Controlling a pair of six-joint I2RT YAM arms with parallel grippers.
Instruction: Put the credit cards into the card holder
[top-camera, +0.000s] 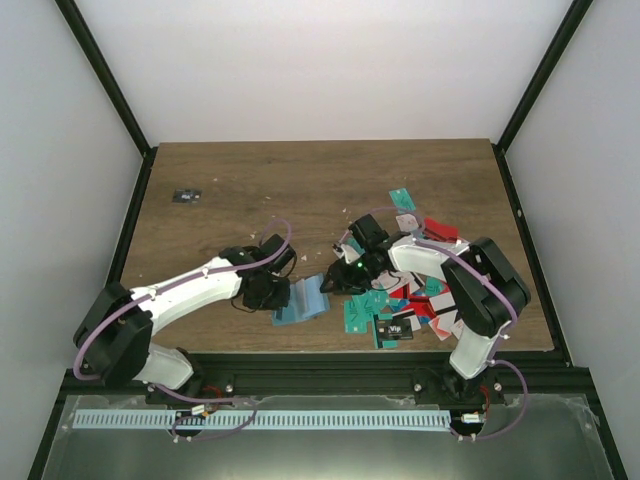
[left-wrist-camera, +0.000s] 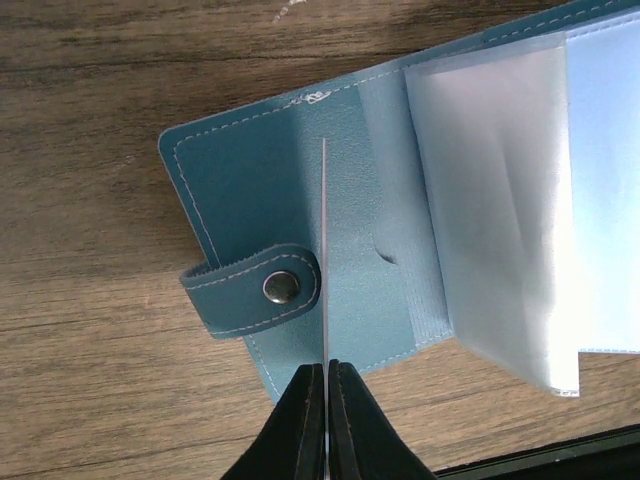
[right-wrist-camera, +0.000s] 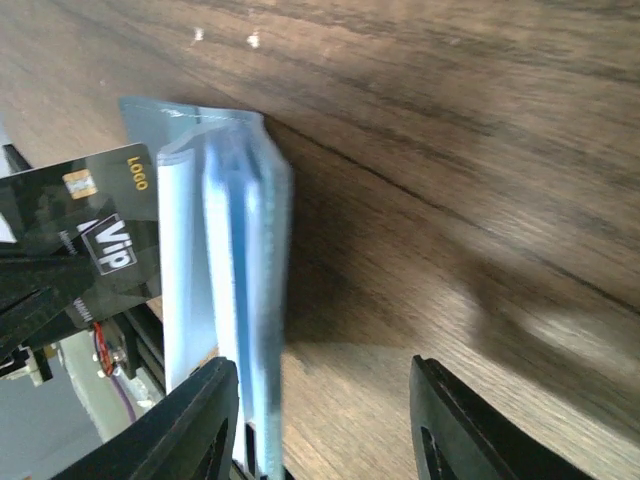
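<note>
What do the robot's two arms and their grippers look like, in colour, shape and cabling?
The left arm and the right arm both have white tubular links between bulky black joints. A thin lilac cable loops loosely along each. A small green light glows near the right wrist. The left gripper and the right gripper have matte black fingers without visible markings.

One card holder (top-camera: 300, 300), many credit cards (top-camera: 357, 314)

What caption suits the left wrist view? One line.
Left fingers shut on a thin edge-on sheet over the open blue folding card holder.
</note>
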